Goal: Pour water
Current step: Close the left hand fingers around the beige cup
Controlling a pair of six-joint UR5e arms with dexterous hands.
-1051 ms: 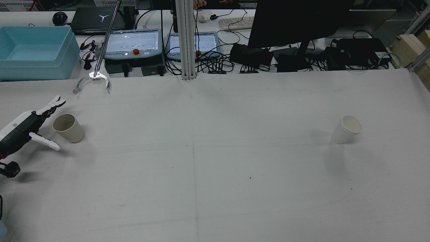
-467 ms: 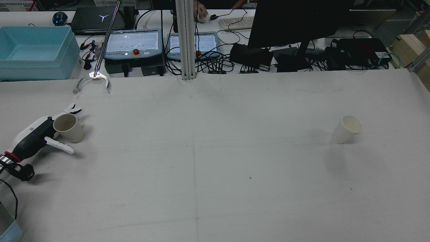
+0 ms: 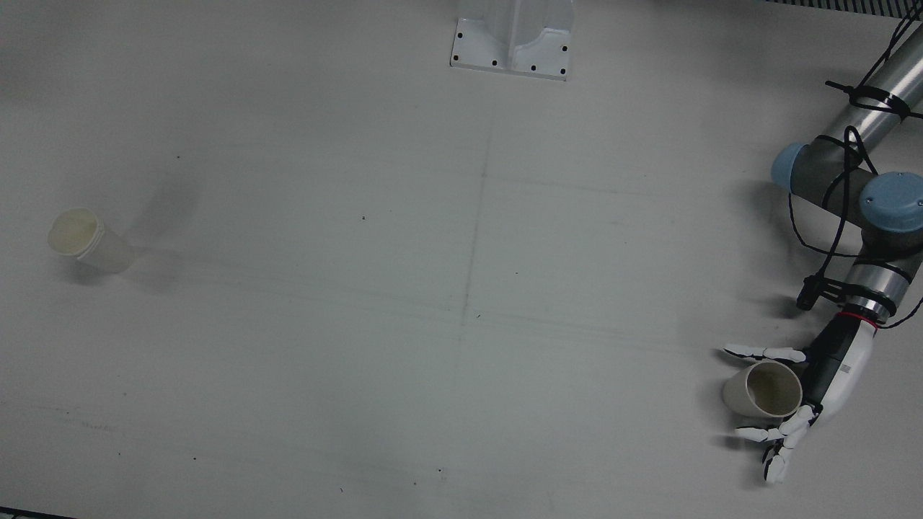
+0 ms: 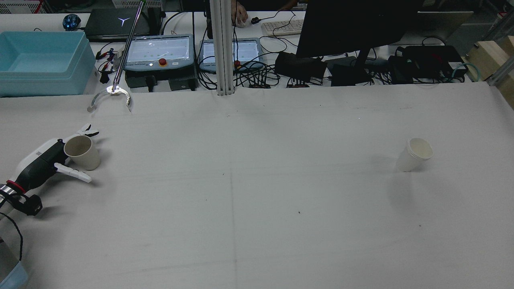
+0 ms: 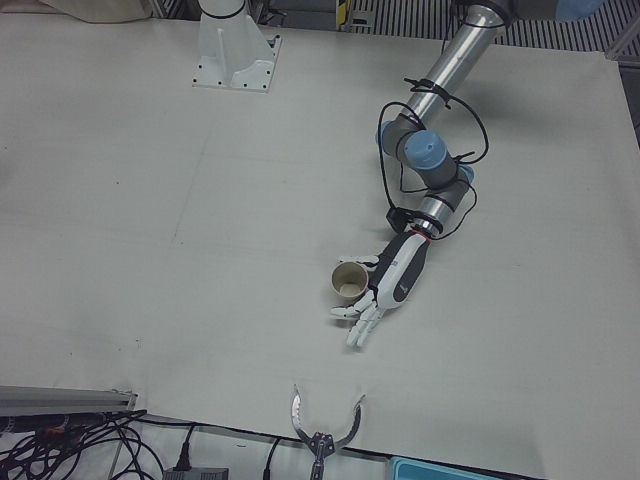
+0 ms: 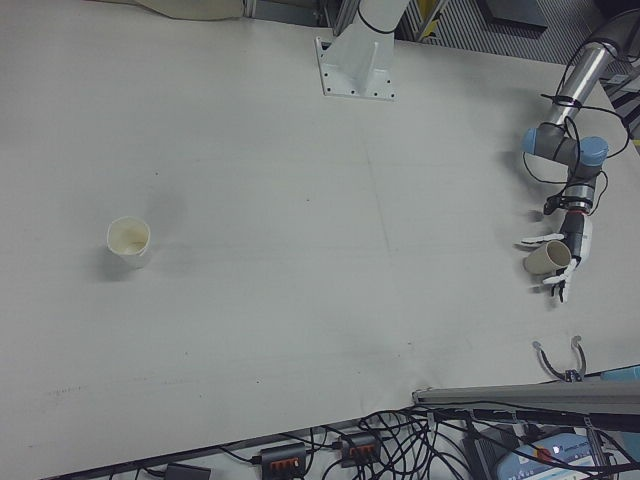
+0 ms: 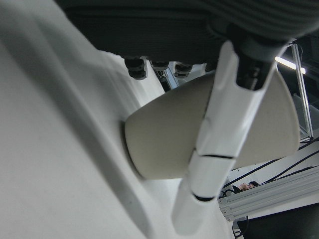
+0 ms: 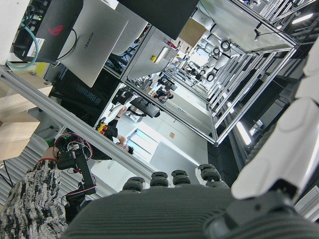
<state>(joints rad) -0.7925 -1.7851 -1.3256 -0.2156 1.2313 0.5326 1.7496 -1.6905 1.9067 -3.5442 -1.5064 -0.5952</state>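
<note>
A beige paper cup [image 3: 764,389] stands upright near the table's left side, also in the rear view [image 4: 82,152] and the left-front view [image 5: 349,283]. My left hand [image 3: 836,371] lies low at the cup, open, with its thumb on one side and its fingers on the other; it also shows in the rear view [image 4: 40,162]. In the left hand view the cup [image 7: 164,134] is close behind the thumb. A white paper cup [image 4: 415,154] stands alone on the right side. My right hand [image 8: 199,209] shows only in its own view, facing the room and holding nothing.
A reach-grabber tool [image 4: 110,94] lies at the table's far edge beyond the beige cup. A blue bin [image 4: 40,60], teach pendants [image 4: 158,52] and a monitor stand behind the table. A white pedestal [image 3: 512,36] sits at the robot side.
My left hand has moved to the right, so the beige cup now sits between its thumb and fingers. The cups have not moved.
</note>
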